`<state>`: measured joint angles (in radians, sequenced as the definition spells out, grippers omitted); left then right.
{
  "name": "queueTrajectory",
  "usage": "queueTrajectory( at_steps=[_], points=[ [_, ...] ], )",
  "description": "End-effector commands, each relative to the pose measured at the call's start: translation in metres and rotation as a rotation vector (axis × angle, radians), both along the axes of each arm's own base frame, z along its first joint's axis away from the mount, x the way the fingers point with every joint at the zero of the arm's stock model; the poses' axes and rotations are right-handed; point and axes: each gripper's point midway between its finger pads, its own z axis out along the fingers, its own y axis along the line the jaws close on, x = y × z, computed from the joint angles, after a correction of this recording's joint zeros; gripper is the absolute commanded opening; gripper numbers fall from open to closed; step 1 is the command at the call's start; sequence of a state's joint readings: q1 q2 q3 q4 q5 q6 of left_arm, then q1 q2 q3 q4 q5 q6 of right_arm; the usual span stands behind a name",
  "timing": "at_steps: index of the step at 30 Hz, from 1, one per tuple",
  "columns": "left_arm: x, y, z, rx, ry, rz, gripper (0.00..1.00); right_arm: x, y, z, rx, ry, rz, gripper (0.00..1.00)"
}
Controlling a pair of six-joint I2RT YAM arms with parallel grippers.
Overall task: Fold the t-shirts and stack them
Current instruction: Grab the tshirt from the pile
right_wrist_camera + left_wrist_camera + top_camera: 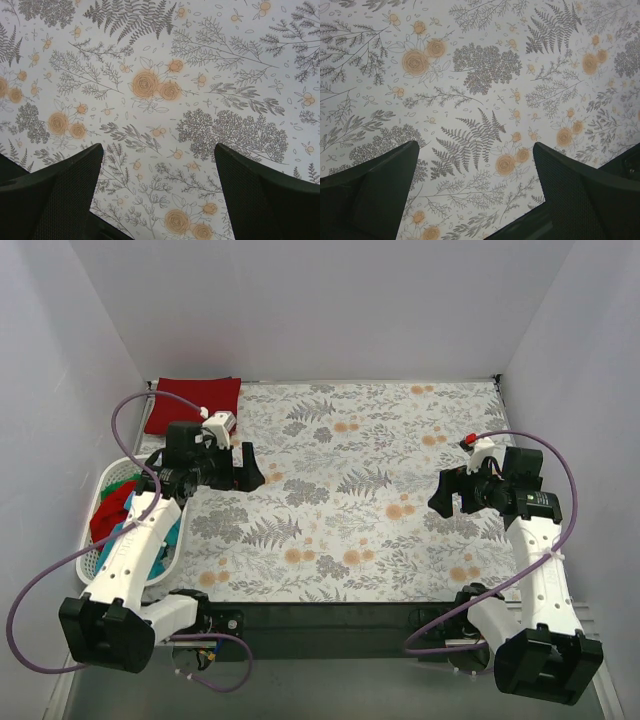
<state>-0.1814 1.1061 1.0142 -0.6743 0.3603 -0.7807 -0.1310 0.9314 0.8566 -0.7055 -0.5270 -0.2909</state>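
A folded dark red t-shirt [193, 402] lies at the table's far left corner. More t-shirts, red [110, 512], green [122, 483] and teal [171, 537], are heaped in the white laundry basket [96, 558] at the left edge. My left gripper [249, 466] hovers open over the floral cloth just right of the basket, nothing between its fingers [380, 185]. Over the right side of the table my right gripper [441, 494] also stands open and empty, its fingers [260, 195] framing only the cloth. Both wrist views show only the printed cloth.
The floral-print tablecloth [360, 490] covers the table. White walls close in at the left, back and right. Purple cables [130, 410] loop beside both arms. A dark strip [330, 615] runs along the near edge between the arm bases.
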Motion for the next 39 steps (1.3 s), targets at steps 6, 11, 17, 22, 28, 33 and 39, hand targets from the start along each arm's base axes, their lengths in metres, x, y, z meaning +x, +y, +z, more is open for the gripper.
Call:
queueTrajectory(
  at_steps=[6, 11, 17, 22, 28, 33, 39],
  points=[
    [0.02, 0.006, 0.039, 0.02, 0.033, -0.081, 0.98, -0.002, -0.002, 0.006, -0.041, 0.042, 0.069, 0.98],
    [0.031, 0.065, 0.069, 0.15, 0.056, -0.05, 0.98, -0.002, 0.002, 0.003, -0.025, 0.049, 0.103, 0.98],
    [0.011, 0.158, 0.031, 0.309, 0.314, 0.116, 0.91, 0.002, 0.003, 0.0, -0.022, 0.054, 0.138, 0.98],
    [-0.033, 0.21, -0.003, 0.335, 0.439, 0.233, 0.88, -0.002, 0.003, -0.01, -0.026, 0.079, 0.145, 0.98],
    [-0.074, 0.244, -0.051, 0.396, 0.5, 0.295, 0.89, -0.002, 0.005, -0.012, -0.009, 0.097, 0.145, 0.98],
    [-0.084, 0.246, -0.084, 0.385, 0.517, 0.299, 0.93, 0.001, 0.005, -0.012, -0.001, 0.113, 0.137, 0.98],
    [-0.07, 0.232, -0.098, 0.282, 0.488, 0.281, 0.77, 0.004, 0.005, -0.012, 0.004, 0.127, 0.129, 0.98]
  ],
)
